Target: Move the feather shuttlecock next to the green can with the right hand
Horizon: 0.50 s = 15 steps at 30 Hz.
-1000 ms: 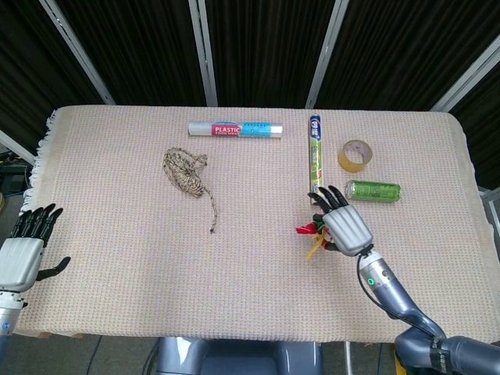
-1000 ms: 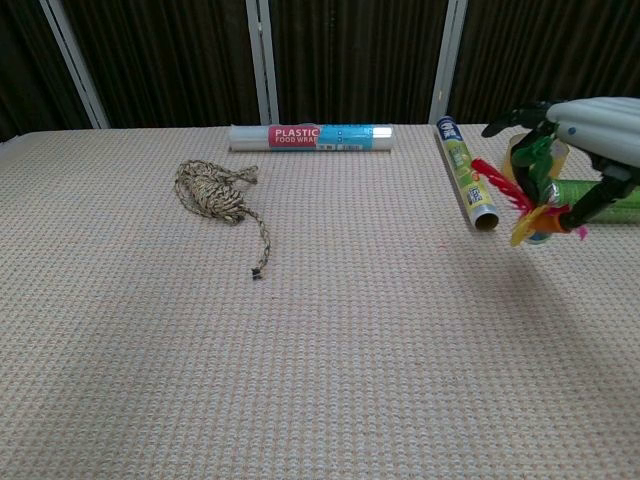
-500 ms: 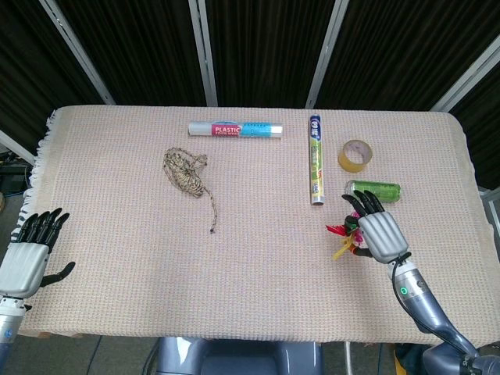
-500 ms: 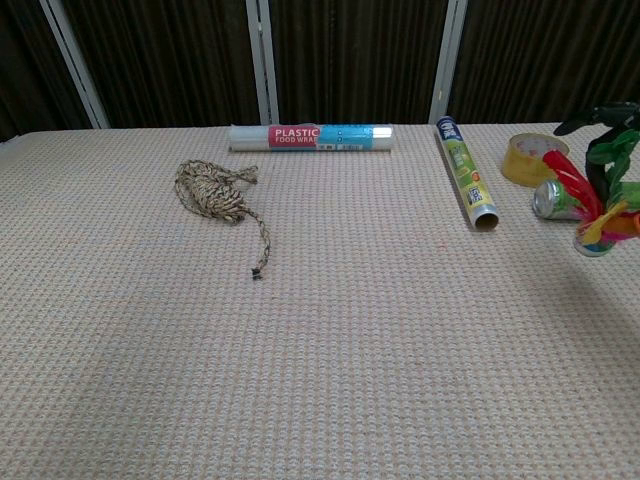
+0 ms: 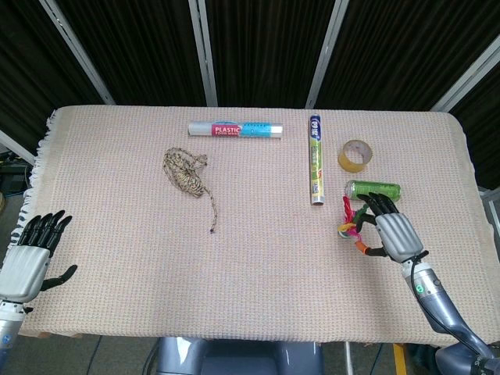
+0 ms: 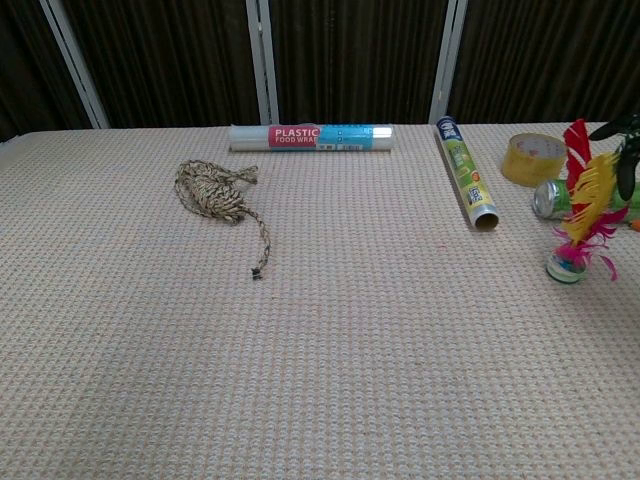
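The feather shuttlecock (image 5: 349, 223) has red, yellow, green and pink feathers. In the chest view the shuttlecock (image 6: 579, 218) stands upright, its round base on the cloth. My right hand (image 5: 392, 233) has let go of its feathers, fingers and thumb apart; only dark fingertips (image 6: 629, 160) show at the chest view's right edge. The green can (image 5: 373, 190) lies on its side just beyond the shuttlecock, a short gap away, and its silver end (image 6: 548, 199) faces the chest camera. My left hand (image 5: 30, 255) hovers at the table's front left corner, fingers apart and holding nothing.
A roll of yellow tape (image 5: 355, 155) lies behind the can. A long green foil box (image 5: 315, 158) lies left of the can. A plastic wrap box (image 5: 235, 129) sits at the back, and a coil of twine (image 5: 186, 172) lies left of centre.
My right hand has carried the shuttlecock rightward and slightly away from me, from beside the foil box's near end to just in front of the can. The shuttlecock now stands upright on the cloth.
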{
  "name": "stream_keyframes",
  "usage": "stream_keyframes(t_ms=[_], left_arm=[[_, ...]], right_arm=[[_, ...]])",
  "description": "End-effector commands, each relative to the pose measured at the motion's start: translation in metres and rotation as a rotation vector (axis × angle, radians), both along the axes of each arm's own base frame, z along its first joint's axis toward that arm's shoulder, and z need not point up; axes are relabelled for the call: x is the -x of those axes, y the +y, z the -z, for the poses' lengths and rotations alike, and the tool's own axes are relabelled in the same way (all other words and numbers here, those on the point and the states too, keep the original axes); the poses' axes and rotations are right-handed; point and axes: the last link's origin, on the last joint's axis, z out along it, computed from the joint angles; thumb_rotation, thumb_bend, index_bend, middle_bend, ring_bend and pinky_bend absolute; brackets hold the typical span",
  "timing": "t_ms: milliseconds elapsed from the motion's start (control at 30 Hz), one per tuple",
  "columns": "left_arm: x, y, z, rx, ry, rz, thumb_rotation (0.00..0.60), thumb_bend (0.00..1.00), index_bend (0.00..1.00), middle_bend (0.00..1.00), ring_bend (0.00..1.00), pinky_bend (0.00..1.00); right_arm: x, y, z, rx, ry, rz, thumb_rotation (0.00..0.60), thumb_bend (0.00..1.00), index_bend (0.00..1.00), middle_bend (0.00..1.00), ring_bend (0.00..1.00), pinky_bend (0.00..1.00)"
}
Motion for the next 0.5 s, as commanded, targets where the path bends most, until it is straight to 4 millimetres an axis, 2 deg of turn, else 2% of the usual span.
stream_keyframes(t_ms=[33,267,400,500], left_arm=[[-0.001,-0.002,0.0,-0.001,-0.001,0.006,0.6,0.24,0.0,0.0,0.0,0.0],[-0.003,-0.005,-0.002,-0.008,-0.005,0.017,0.6,0.24,0.0,0.0,0.0,0.0],[-0.004,-0.006,-0.003,-0.015,-0.008,0.022,0.6,0.24,0.0,0.0,0.0,0.0],[-0.004,-0.006,-0.004,-0.019,-0.009,0.022,0.6,0.24,0.0,0.0,0.0,0.0]], right_arm=[[0.01,-0.004,-0.006,-0.004,0.011,0.022,0.6,0.22,0.53,0.08,0.0,0.0],[0.025,-0.011,-0.029,0.055,0.058,0.044,0.6,0.22,0.5,0.07,0.0,0.0],[0.03,-0.007,-0.049,0.103,0.079,0.058,0.6,0.22,0.29,0.01,0.0,0.0],[0.031,0.006,-0.067,0.152,0.089,0.065,0.6,0.19,0.11,0.0,0.0,0.0]])
